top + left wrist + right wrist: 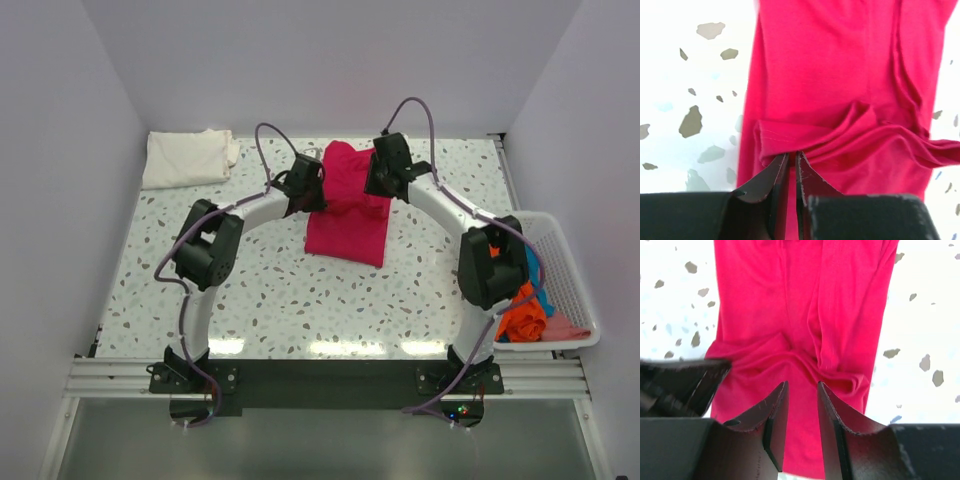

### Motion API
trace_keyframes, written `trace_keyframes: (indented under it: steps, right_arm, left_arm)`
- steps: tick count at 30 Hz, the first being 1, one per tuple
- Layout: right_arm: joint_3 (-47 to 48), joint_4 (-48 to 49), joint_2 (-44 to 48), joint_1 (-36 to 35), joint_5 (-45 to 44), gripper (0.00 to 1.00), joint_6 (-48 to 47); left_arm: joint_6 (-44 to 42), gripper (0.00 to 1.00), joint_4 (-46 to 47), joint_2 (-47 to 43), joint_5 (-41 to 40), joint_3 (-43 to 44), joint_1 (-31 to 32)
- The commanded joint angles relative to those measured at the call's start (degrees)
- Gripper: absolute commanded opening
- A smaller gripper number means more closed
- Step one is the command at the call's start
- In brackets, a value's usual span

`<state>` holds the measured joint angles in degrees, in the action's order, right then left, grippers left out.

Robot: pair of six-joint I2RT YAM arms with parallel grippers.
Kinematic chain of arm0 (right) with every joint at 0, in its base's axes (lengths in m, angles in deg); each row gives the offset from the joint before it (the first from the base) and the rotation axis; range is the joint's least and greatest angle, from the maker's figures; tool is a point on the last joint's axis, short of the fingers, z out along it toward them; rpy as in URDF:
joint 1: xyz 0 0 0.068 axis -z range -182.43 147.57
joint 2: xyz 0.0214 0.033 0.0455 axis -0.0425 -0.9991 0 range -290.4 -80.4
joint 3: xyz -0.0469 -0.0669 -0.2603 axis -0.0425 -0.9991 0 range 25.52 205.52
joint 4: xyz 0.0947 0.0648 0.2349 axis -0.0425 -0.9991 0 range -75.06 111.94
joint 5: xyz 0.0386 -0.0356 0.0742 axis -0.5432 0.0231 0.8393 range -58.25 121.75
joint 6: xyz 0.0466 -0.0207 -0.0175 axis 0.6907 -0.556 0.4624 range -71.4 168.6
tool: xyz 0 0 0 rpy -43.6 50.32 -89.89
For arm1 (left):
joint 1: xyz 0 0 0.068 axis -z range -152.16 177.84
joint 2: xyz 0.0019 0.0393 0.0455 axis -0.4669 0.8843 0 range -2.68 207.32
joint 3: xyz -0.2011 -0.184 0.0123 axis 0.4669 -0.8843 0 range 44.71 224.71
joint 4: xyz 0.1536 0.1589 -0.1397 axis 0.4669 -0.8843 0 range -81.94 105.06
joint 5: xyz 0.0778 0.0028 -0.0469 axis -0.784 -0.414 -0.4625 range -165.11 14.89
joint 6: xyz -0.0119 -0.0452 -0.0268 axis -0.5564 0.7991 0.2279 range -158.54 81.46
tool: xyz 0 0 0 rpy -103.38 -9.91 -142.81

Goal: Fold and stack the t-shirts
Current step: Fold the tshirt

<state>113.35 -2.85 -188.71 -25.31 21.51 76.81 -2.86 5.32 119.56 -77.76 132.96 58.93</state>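
Observation:
A magenta-red t-shirt (348,215) lies partly folded in the middle of the table, long axis front to back. My left gripper (310,190) is at its left edge; in the left wrist view the gripper (792,154) has its jaws almost together, pinching a bunched fold of the shirt (840,75). My right gripper (380,178) is at the shirt's far right part; in the right wrist view the gripper (802,385) is part open well above the wrinkled cloth (790,300), holding nothing. A folded cream-white t-shirt (188,157) lies at the back left corner.
A white mesh basket (565,275) stands at the table's right edge, holding orange (522,318), blue and pink shirts. White walls close in the table on the left, back and right. The left gripper's body (680,385) shows beside the right one.

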Motion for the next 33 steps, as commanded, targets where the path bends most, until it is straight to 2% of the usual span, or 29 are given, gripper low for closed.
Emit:
trace_keyframes:
  steps: [1,6,9,10,15,18,22,26,33]
  right_arm:
    - [-4.24,2.03,5.56,-1.29,2.32,0.34,-0.17]
    - [-9.08,5.55,6.19,-5.69,3.65,0.33,-0.61]
    - [-7.59,6.16,3.12,-7.09,4.96,0.33,-0.61]
    - [-7.24,6.6,2.06,-7.18,5.23,0.33,-0.52]
    - [-2.32,7.22,-4.52,-7.19,6.46,0.33,-0.43]
    - [0.14,6.52,-6.64,-7.19,6.72,0.33,-0.52]
    - [3.39,5.81,-10.41,-7.18,6.46,0.33,-0.7]
    - [7.43,4.23,-13.23,-6.92,5.32,0.32,-0.61]
    - [13.41,2.38,-17.54,-5.6,4.09,0.32,-0.87]
  left_arm:
    - [-2.11,0.16,1.38,0.9,1.69,3.86,-0.59]
    - [-2.9,0.21,1.74,1.95,2.39,7.46,-1.56]
    - [-3.51,0.29,1.74,1.34,2.3,8.43,-1.65]
    - [-3.6,0.35,1.83,0.9,2.39,8.43,-1.65]
    - [-2.99,0.42,3.06,-4.19,2.13,3.61,-1.74]
    - [-0.97,0.4,3.06,-7.69,0.99,-1.05,-1.65]
    - [2.19,0.29,4.72,-12.8,0.37,-8.95,-1.47]
    - [3.96,0.25,7.1,-17.54,0.29,-17.04,-0.07]
    - [3.96,0.18,7.19,-18.52,-0.59,-21.18,4.32]
